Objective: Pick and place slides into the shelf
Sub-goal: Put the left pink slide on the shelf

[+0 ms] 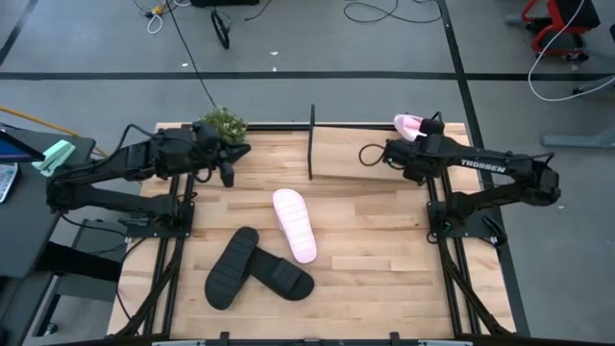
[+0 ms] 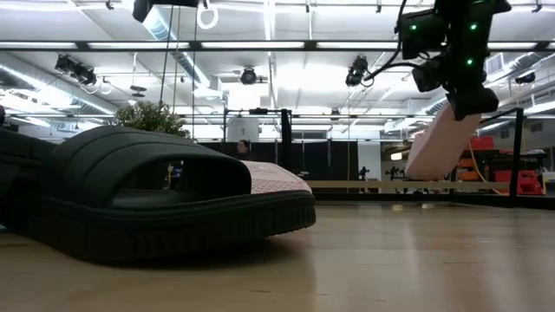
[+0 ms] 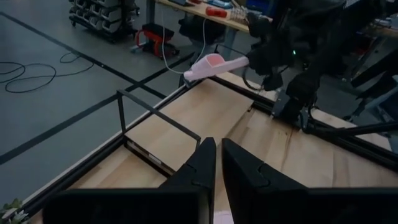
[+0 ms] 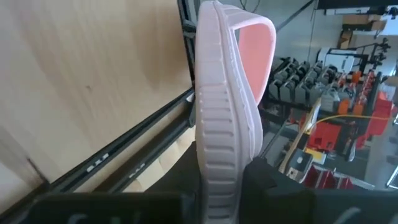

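Note:
My right gripper [image 1: 415, 144] is shut on one pale pink slide [image 1: 407, 125] above the right end of the shelf [image 1: 311, 144]. The same slide [image 3: 214, 65] shows in the left wrist view. The second pink slide [image 1: 294, 224] lies flat mid-table. The two black slides [image 1: 231, 267] [image 1: 282, 274] lie nearer, one crossing over the other, and one black slide [image 2: 165, 204] fills the low view's left. My left gripper [image 1: 228, 169] hovers shut over the table's far left, next to the shelf's left end. My right gripper pinches the pink slide's heel end [image 4: 217, 163] between its two fingers, with the ribbed side edge facing the wrist camera. The strap end [image 4: 252, 53] points away from the fingers. The slide [image 2: 440, 143] is lifted clear and slants downward below the gripper.
A small green potted plant [image 1: 223, 122] stands at the table's far-left corner. The shelf's black rods [image 3: 155, 115] and upright post [image 2: 285, 139] run along the table's far edge. Bare wood lies between the shelf and the slides and on the table's right half [image 1: 384, 259].

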Robot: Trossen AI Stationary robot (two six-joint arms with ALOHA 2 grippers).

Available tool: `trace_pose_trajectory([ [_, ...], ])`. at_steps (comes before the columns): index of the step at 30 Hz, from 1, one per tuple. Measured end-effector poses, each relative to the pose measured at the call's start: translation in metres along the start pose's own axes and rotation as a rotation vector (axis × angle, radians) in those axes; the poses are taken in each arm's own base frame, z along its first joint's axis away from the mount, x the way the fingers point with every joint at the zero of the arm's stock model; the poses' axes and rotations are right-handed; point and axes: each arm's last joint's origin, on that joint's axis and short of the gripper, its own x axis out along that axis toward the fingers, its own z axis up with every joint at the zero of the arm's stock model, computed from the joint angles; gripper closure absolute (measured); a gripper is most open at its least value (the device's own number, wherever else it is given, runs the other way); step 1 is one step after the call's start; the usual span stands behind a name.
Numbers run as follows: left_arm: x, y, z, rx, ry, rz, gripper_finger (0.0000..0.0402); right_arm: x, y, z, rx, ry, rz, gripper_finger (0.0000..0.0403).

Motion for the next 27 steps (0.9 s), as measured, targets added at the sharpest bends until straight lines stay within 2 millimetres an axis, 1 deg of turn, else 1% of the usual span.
trace_pose_trajectory([
  [3, 0.002, -0.001, 0.0, 0.002, 0.005, 0.002, 0.0368, 0.004, -0.002, 0.001, 0.015, 0.001, 0.046, 0.0344],
  [5, 0.002, -0.001, -0.001, 0.001, 0.005, 0.001, 0.0371, 0.007, 0.0, 0.0, 0.008, 0.011, 0.061, 0.0344],
  [11, 0.002, -0.001, 0.0, 0.001, 0.005, 0.001, 0.0378, 0.015, 0.019, -0.006, -0.05, 0.036, 0.114, 0.0344],
  [16, 0.002, -0.001, 0.0, 0.001, 0.005, 0.001, 0.0371, 0.018, 0.032, -0.01, -0.075, 0.043, 0.148, 0.0345],
  [21, 0.002, -0.001, -0.001, 0.001, 0.005, 0.001, 0.0366, 0.021, 0.04, -0.013, -0.08, 0.052, 0.199, 0.0345],
  [24, 0.002, -0.001, 0.0, 0.0, 0.005, 0.001, 0.0368, 0.021, 0.041, -0.014, -0.081, 0.055, 0.189, 0.0345],
  [27, 0.002, -0.001, 0.0, 0.0, 0.005, 0.001, 0.0373, 0.017, 0.038, -0.012, -0.067, 0.042, 0.124, 0.0345],
])
